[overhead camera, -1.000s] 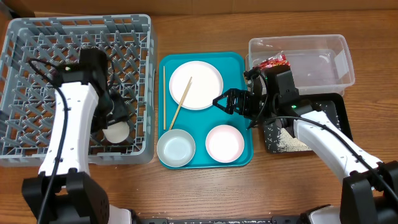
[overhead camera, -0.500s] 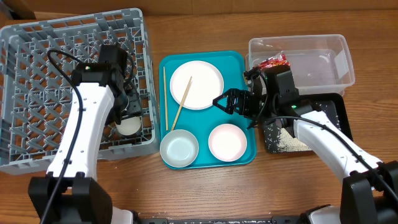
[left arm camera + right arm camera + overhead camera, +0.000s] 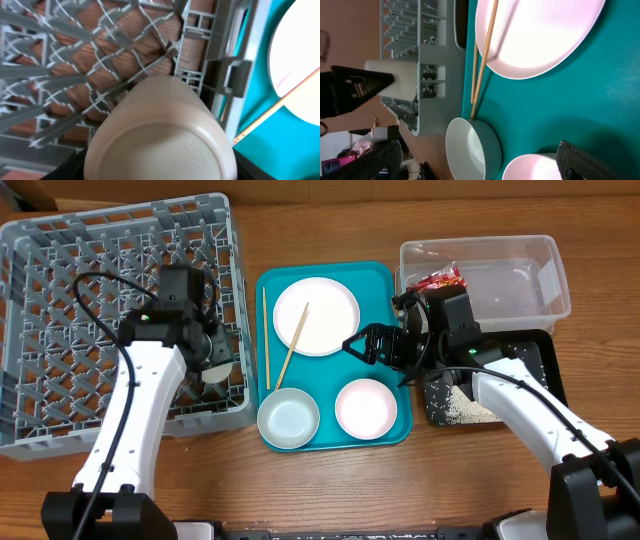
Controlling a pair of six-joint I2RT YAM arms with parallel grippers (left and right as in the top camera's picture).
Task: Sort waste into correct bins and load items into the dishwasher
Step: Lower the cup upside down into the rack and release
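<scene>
My left gripper (image 3: 207, 360) is shut on a small white cup (image 3: 215, 352) just inside the right wall of the grey dish rack (image 3: 60, 300). The cup's base (image 3: 160, 142) fills the lower middle of the left wrist view. My right gripper (image 3: 362, 345) is open and empty above the teal tray (image 3: 385, 280). The tray holds a white plate (image 3: 316, 316), two chopsticks (image 3: 290, 345), a pale bowl (image 3: 288, 418) and a pink bowl (image 3: 363, 408). A red wrapper (image 3: 437, 280) lies in the clear tub (image 3: 520, 280). Rice grains (image 3: 458, 410) lie in the black tray (image 3: 540, 355). No paper wad shows.
The right wrist view shows the plate (image 3: 535, 35), chopsticks (image 3: 482, 55), pale bowl (image 3: 470, 150), and the rack's wall (image 3: 427, 75) beside the teal tray. The rack sits askew, its right wall close to the tray's left edge. Bare wooden table runs along the front.
My left arm has carried the cup right and back inside the rack. The rack turned and the teal tray shifted slightly. The right arm has not moved.
</scene>
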